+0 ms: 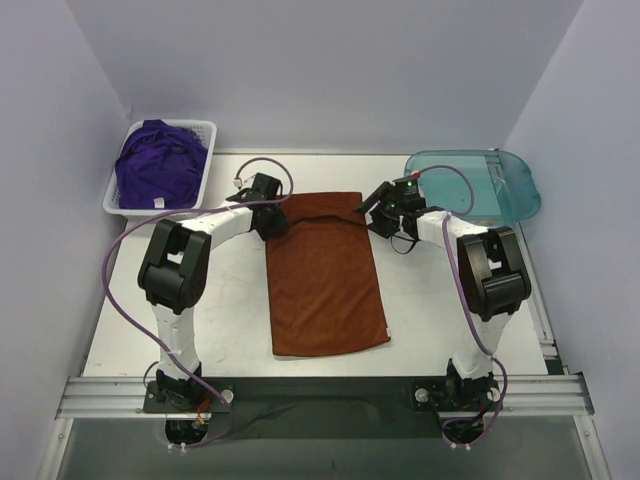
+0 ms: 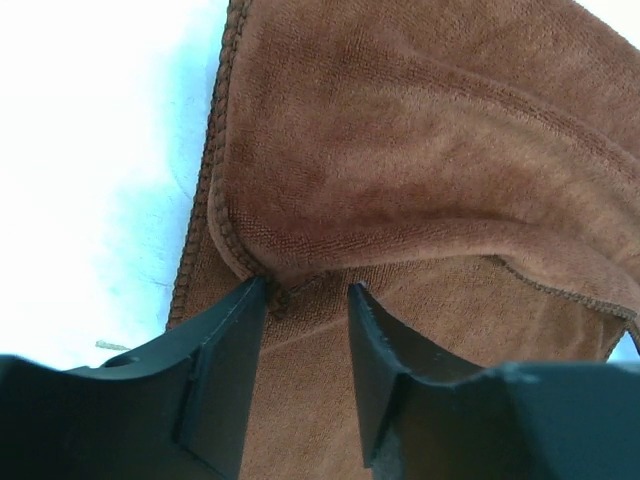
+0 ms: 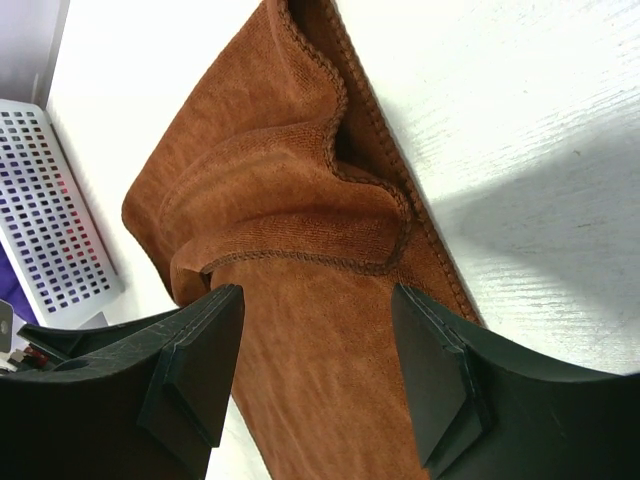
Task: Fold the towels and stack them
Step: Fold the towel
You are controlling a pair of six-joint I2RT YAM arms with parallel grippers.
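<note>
- One rust-orange towel (image 1: 325, 275) is found laid out on the counter (image 1: 230, 320), running lengthwise between the two arms. A doubled layer is seen at its far end in both wrist views, so a first fold is judged to be made or in the making.
- The left gripper (image 2: 305, 290) is placed at the towel's far left corner. Its jaws are parted and straddle the stitched, turned-over edge; no pinch on the cloth is seen.
- The right gripper (image 3: 318, 290) is placed at the far right corner. Its jaws are held wide apart over the hem, and nothing is grasped.
- Several purple towels (image 1: 158, 165) are heaped unfolded in the white basket (image 1: 205, 130) at the far left of the counter, well apart from the orange one.
- A teal tray (image 1: 520, 185) is noted at the far right, beyond the right gripper.
- No stack of folded towels is seen anywhere in view.
- Progress is judged early. The orange towel's folding is not finished, every purple towel is yet to be taken out and folded, and the stacking is not begun.
</note>
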